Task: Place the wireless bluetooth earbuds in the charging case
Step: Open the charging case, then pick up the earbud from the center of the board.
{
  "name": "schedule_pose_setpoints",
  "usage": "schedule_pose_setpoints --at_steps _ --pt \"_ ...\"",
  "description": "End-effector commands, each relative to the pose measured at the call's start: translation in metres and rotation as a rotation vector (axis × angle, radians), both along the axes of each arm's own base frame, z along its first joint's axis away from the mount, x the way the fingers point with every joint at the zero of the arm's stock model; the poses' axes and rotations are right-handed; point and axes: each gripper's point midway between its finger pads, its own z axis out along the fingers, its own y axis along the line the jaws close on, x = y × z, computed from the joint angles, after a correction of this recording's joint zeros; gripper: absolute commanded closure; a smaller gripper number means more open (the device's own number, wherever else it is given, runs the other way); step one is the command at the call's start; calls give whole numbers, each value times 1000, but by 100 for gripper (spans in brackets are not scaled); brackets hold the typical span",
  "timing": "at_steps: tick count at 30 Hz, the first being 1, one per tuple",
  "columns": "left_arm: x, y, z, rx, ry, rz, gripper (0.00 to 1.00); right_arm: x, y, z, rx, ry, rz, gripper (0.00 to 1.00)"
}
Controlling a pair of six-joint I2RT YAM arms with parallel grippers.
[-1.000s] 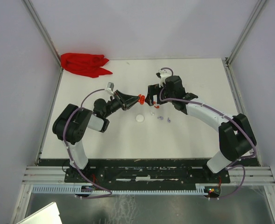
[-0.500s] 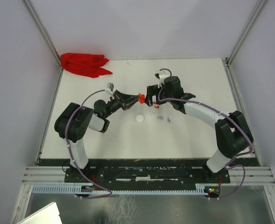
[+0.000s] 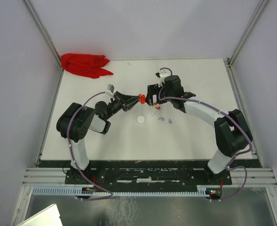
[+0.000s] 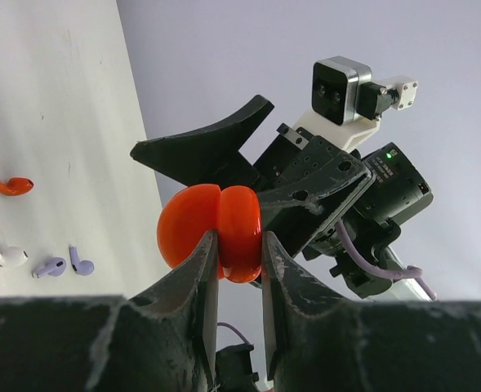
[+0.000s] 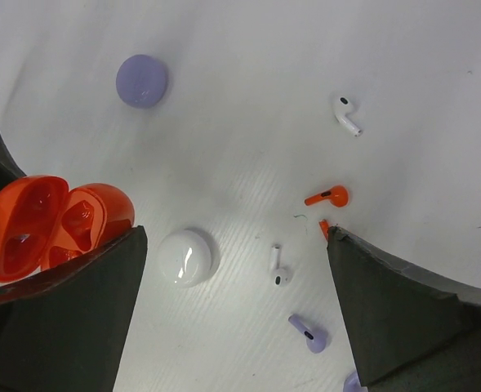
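With the left pincer (image 4: 238,251) clamped on the open red case (image 4: 193,230) in the air and the right pincer (image 5: 233,304) apart above the earbuds (image 5: 328,197) on the table (image 5: 256,73), the narrow hold risked the case twisting or dropping.

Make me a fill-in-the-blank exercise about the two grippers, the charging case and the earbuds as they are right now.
The left gripper grips the red charging case, whose lid is ___.
The purple earbuds lie on the ___.
Near the white disc, the second disc is coloured ___.
The right gripper holds ___.
Missing words: open, table, purple, nothing.
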Motion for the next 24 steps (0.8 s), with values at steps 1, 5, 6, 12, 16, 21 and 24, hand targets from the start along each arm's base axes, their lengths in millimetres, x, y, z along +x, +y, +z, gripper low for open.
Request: schedule_pose_setpoints --at_steps 1,5,6,12,16,21,24 --pt "1 10 28 -83 -79 18 97 13 2 33 18 -77 -54 0" --pt "17 36 34 -91 -88 99 97 10 -21 19 -48 -45 -141 0" --pt "20 42 35 -91 -92 115 97 9 -26 17 -57 -35 -160 0" --pt "22 59 39 -81 -108 149 97 11 -40 -3 -145 40 -222 4" --pt "15 59 34 -67 -104 140 97 15 -39 -20 -186 89 -218 8" --pt "10 60 28 -48 -99 136 97 24 -24 -30 -177 144 -191 11" --pt "9 60 27 -47 -98 134 97 29 -14 -35 -159 180 -183 13"
